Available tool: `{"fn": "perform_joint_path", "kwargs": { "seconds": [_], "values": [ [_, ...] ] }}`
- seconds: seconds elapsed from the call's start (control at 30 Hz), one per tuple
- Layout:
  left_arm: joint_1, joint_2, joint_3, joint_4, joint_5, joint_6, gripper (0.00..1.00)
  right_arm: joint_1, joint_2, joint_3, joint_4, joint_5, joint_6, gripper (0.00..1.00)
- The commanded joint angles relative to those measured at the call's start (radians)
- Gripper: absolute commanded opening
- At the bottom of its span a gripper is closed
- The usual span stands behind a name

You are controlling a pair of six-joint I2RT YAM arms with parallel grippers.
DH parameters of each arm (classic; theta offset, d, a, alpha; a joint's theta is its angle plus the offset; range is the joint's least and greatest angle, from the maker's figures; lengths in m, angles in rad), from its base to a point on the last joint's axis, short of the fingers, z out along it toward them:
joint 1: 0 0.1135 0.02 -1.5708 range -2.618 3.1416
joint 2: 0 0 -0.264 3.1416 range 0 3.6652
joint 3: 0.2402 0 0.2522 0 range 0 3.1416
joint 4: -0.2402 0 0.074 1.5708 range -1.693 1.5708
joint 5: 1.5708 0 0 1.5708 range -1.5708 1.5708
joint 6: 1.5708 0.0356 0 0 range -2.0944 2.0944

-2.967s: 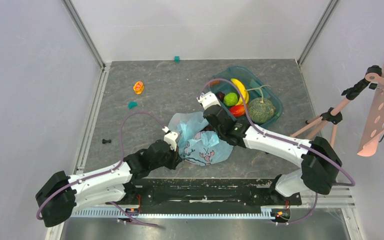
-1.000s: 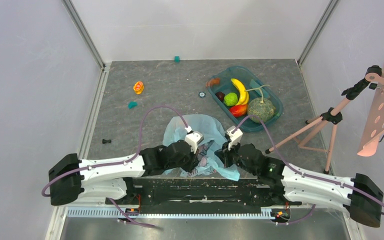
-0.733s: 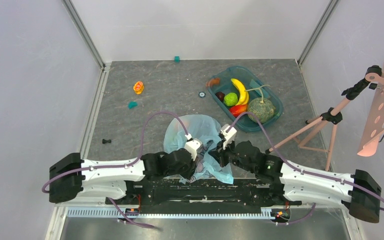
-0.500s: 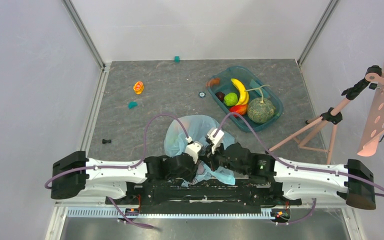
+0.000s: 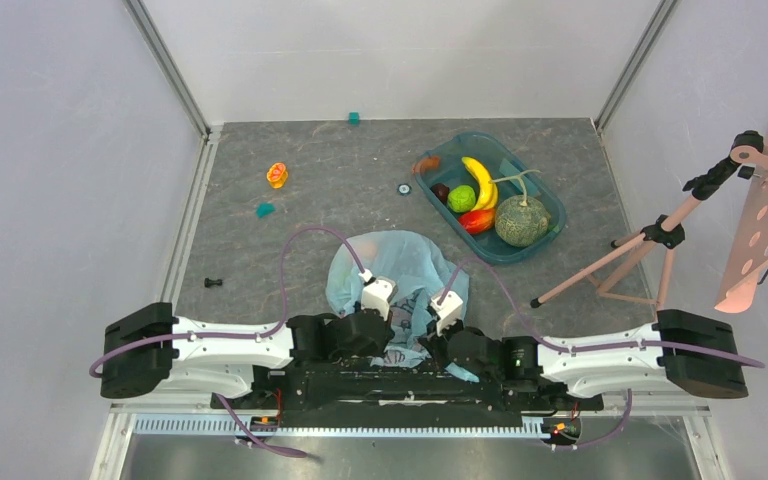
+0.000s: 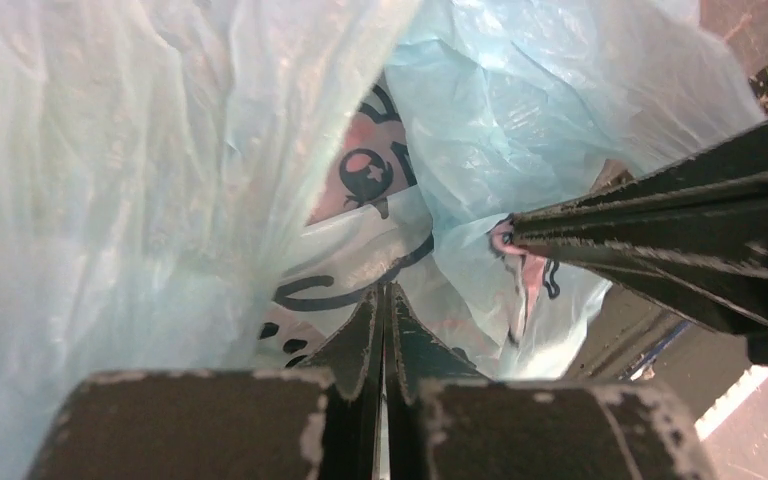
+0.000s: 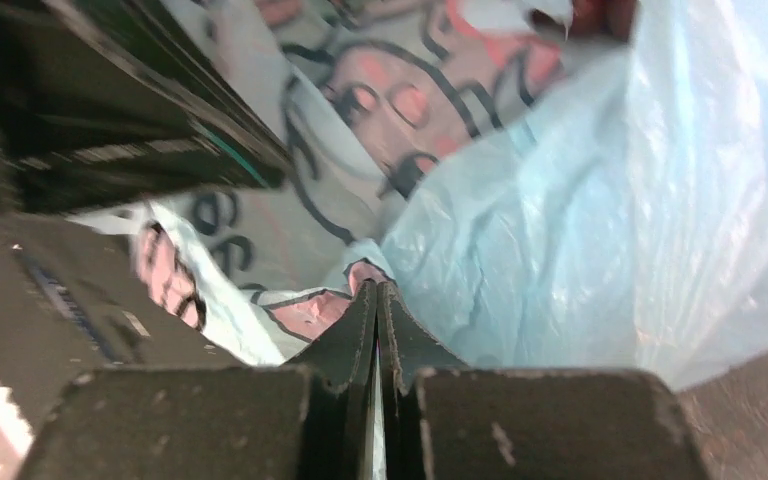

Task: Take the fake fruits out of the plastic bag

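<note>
The light-blue plastic bag (image 5: 400,270) lies crumpled just ahead of the arm bases. My left gripper (image 5: 392,343) is shut on a fold of its printed film, seen in the left wrist view (image 6: 382,292). My right gripper (image 5: 430,340) is shut on another fold right beside it, seen in the right wrist view (image 7: 375,288). The netted melon (image 5: 521,221), green apple (image 5: 461,198) and dark grapes (image 5: 441,191) lie in the teal tray (image 5: 550,205). A pinkish-orange peach (image 5: 424,164) sits at the tray's far-left corner. A reddish fruit shows inside the bag.
A yellow banana (image 5: 479,180) and red-orange mango (image 5: 476,220) share the tray. An orange toy (image 5: 277,175), two small teal blocks (image 5: 264,209) (image 5: 354,118), a small ring (image 5: 403,188) and a black bit (image 5: 213,283) lie on the table. A pink tripod (image 5: 650,245) stands at right.
The right arm left the tray side and gripped the bag. Both grippers have drawn back toward the near edge, closer together, pulling the bag's near folds with them.
</note>
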Motion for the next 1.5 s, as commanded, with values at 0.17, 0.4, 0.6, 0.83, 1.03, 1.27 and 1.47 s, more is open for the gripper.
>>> {"fn": "perform_joint_path", "kwargs": {
  "seconds": [0.17, 0.4, 0.6, 0.83, 1.03, 1.27, 1.47],
  "values": [
    [0.033, -0.014, 0.015, 0.018, -0.176, -0.014, 0.02, 0.009, 0.03, -0.132, 0.075, 0.155, 0.172, 0.0],
    [0.118, -0.021, 0.011, 0.024, -0.165, 0.032, 0.02, 0.008, 0.036, -0.189, 0.084, 0.118, 0.233, 0.0],
    [0.163, -0.048, 0.05, 0.02, -0.175, 0.117, 0.02, 0.011, 0.007, -0.179, 0.048, 0.122, 0.214, 0.0],
    [0.225, -0.039, 0.184, -0.036, -0.227, 0.29, 0.02, 0.01, 0.027, -0.17, 0.014, 0.125, 0.216, 0.0],
    [0.33, -0.021, 0.272, -0.065, -0.229, 0.407, 0.02, 0.01, 0.014, -0.189, 0.015, 0.133, 0.237, 0.0],
    [0.418, -0.023, 0.334, -0.083, -0.239, 0.463, 0.02, 0.01, 0.005, -0.198, -0.004, 0.141, 0.245, 0.0],
    [0.448, -0.052, 0.362, -0.122, -0.182, 0.477, 0.02, 0.013, -0.023, -0.202, -0.006, 0.137, 0.238, 0.0]
  ]
}}
